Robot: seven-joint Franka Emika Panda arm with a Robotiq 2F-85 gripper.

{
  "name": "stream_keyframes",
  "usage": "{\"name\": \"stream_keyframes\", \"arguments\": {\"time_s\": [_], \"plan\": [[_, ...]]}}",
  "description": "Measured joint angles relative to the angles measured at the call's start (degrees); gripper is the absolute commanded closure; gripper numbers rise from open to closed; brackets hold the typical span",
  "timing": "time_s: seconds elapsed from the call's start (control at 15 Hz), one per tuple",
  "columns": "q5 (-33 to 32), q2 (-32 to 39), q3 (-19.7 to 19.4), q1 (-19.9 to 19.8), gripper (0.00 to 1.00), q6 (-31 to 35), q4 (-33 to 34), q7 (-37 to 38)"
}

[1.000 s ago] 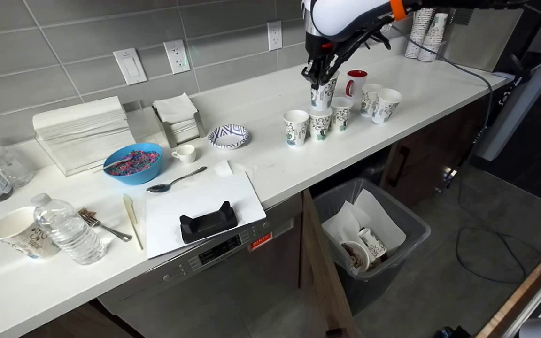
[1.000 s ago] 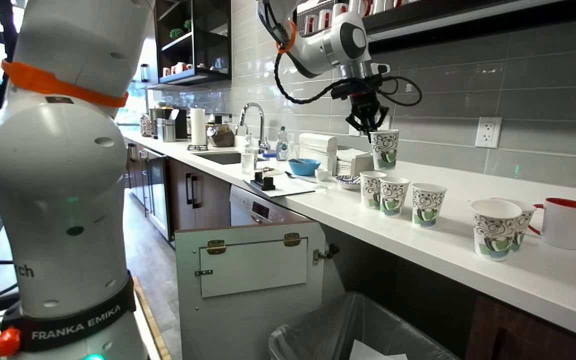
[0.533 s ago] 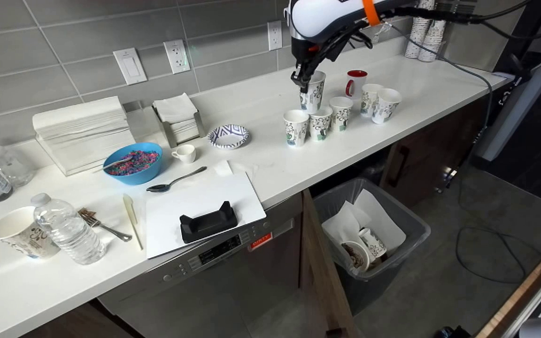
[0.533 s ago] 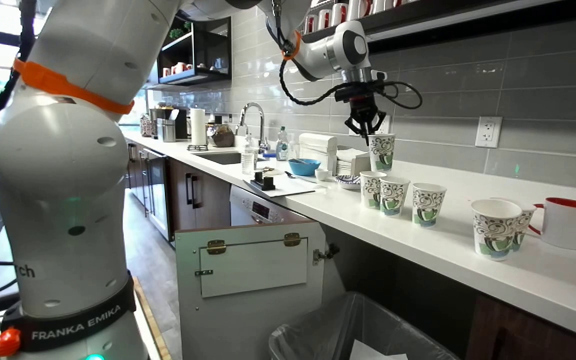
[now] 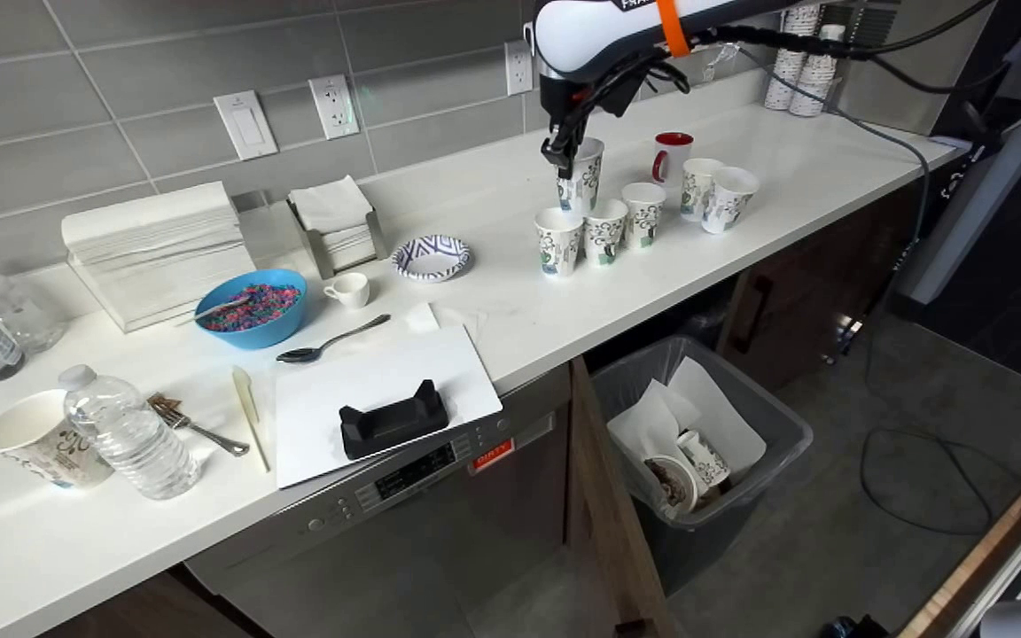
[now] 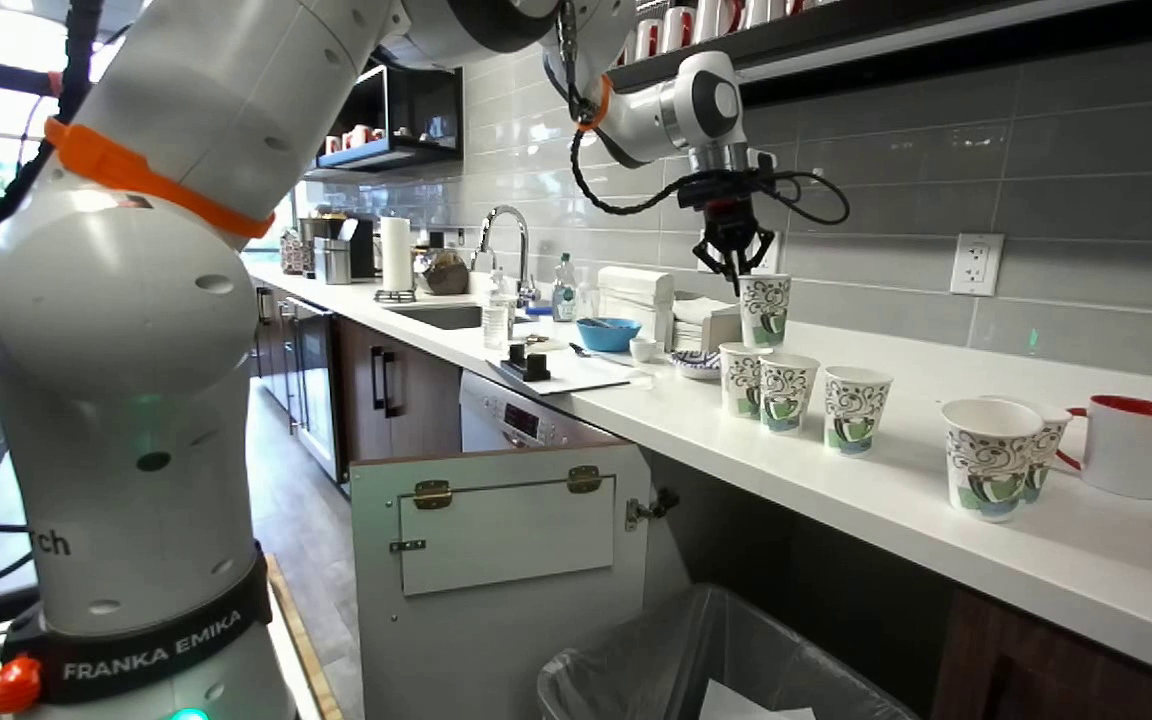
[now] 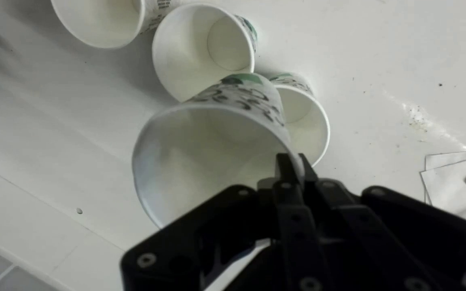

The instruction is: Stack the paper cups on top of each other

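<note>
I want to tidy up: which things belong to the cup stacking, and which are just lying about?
Job: gripper, held paper cup, five standing paper cups.
Lying about: red-lined mug, small handled cup, blue bowl, patterned bowl, spoon, clear bottle.

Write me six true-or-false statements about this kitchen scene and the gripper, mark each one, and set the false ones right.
1. The gripper pinches a patterned paper cup by its rim. True.
2. The pinched cup is upside down. False: its open mouth faces upward.
3. A blue bowl holds small colourful bits. True.
4. That bowl lies tipped on its side. False: it stands upright on the counter.
5. A white mug with a red handle stands near two other paper cups. True.
6. Those two cups are nested one inside the other. False: each stands separately on the counter.
</note>
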Motion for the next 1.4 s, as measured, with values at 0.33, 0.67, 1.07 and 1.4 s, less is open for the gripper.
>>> {"name": "stream_keyframes", "arguments": {"time_s": [0.33,0.67,1.07,1.4], "plan": [[0.37,1.31,-0.07,-0.14,0.99,-0.71,1.97,-0.28],[0.75,1.70,-0.23,-0.32,0.99,-1.43,2.74,-0.28],[1.51,2.08,-0.24,-0.42,0.99,-2.60,3.08,-0.28],[1.60,2.26,-0.37,-0.44,0.99,-2.60,3.17,-0.28]]}}
